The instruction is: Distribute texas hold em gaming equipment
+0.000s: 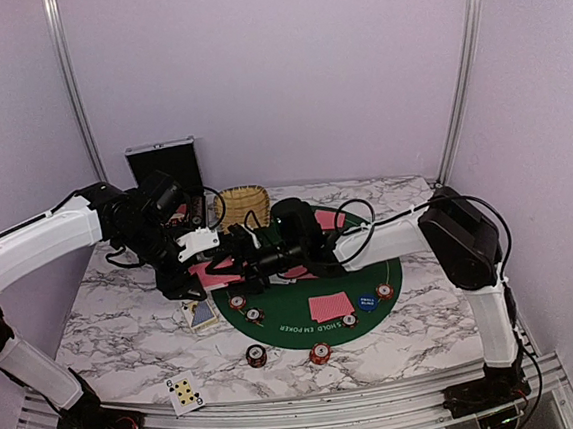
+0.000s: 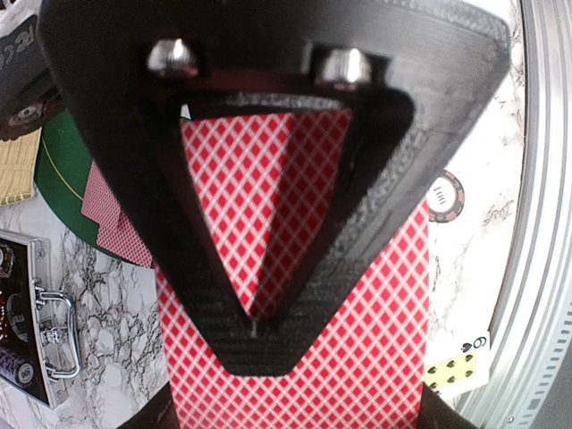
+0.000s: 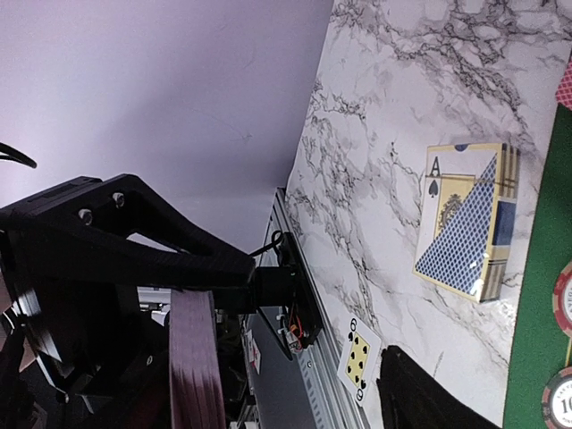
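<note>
Left arm is gripping the card deck at the table's left-centre.
The left gripper (image 2: 255,338) is pinching a red-backed card deck (image 2: 362,349) above the marble table (image 1: 116,330), at the green mat (image 1: 276,323)'s left edge. The right gripper (image 1: 254,264) is hovering just beside it on the right; its jaws are open, though I cannot tell whether they are moving. Chips (image 1: 237,302) and a blue disc (image 1: 368,303) are lying on the mat's near part.

The case (image 1: 165,165) and basket (image 1: 242,200) stand above the mat (image 1: 275,316) in the frame. A box (image 1: 202,313) lies at its left edge, two chips (image 1: 256,355) below it.
</note>
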Robot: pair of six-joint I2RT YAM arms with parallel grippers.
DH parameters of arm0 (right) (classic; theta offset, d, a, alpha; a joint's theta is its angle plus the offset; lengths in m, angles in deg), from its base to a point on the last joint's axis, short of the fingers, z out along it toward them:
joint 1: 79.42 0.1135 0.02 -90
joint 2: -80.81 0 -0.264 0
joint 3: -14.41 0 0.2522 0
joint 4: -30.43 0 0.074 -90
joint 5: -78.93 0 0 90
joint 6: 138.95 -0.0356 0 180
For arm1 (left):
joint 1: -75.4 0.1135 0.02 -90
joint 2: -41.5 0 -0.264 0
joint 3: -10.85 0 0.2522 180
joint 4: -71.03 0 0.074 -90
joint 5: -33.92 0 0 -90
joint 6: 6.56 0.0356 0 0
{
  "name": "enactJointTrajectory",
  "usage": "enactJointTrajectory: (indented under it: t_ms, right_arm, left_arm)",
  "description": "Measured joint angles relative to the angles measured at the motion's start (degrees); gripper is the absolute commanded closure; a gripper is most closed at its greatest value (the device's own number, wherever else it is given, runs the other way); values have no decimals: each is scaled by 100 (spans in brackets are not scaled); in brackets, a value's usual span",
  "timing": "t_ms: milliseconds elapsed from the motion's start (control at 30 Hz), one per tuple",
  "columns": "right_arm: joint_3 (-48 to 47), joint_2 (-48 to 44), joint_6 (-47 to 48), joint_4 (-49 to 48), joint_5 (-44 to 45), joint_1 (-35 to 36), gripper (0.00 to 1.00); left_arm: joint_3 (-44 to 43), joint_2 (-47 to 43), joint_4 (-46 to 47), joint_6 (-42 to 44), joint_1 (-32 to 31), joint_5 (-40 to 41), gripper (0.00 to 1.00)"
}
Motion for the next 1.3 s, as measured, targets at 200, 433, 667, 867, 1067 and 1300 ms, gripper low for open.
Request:
enactJointTrajectory:
  t_ms: [200,433,667,867,1067,1300]
  right_arm:
    - [221,-227,63,-22,9,-59,49]
    - [365,-474,59,-35,35,-63,72]
    - [544,-675,76,11,94,-131,84]
    - [629,-750,96,131,127,-208,96]
    - [669,-920,153,282,131,-291,100]
    - [933,-1237,240,402,136,-435,100]
  left_arm:
    - [0,0,-4,0,0,2,100]
    - [0,0,-4,0,0,15,100]
    - [0,0,-4,0,0,17,100]
    - [0,0,-4,2,2,20,100]
    - [0,0,-2,2,2,20,100]
    - [0,0,0,2,2,20,100]
